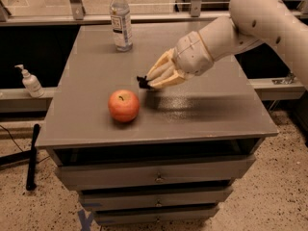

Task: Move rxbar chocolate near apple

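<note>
The pincer (150, 82) hung low over the middle of the counter (207, 117), clamped on the rxbar chocolate (142, 82), of which only a dark end showed. The bar was near the apple (124, 105), not touching it. A water bottle (121, 19) stood well apart.
</note>
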`<state>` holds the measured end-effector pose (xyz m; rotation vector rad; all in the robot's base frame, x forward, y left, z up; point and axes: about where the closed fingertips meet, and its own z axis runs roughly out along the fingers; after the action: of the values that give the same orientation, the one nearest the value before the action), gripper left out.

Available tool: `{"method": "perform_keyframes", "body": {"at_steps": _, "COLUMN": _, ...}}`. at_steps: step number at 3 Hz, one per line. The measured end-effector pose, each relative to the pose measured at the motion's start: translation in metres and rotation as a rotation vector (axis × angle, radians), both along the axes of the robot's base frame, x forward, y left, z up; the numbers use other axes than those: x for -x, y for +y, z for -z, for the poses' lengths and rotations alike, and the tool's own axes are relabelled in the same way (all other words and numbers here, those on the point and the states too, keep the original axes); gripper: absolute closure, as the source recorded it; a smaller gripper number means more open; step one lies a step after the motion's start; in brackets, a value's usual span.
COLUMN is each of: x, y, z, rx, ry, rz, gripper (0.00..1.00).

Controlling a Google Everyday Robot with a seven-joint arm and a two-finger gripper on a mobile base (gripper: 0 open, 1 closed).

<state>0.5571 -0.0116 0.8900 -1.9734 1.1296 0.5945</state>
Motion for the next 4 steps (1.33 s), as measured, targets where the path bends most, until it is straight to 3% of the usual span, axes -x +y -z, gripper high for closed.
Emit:
{"method": "perform_keyframes", "body": {"at_steps": 1, "x": 0.022, "y": 0.001, "z": 0.014, "rx": 0.014, "ry": 0.026, "rz": -0.052, "gripper": 1.0}}
{"method": "perform_keyframes", "body": {"at_steps": 2, "x": 0.038, "y": 0.0, "z": 0.022, "rx": 0.038, "ry": 0.05, "rz": -0.094, "gripper": 0.82}}
{"method": "perform_keyframes", "body": {"at_steps": 4, "x": 0.049, "y": -0.005, "z": 0.028, "rx": 0.075, "ry": 0.064, "rz": -0.13, "gripper": 0.35}}
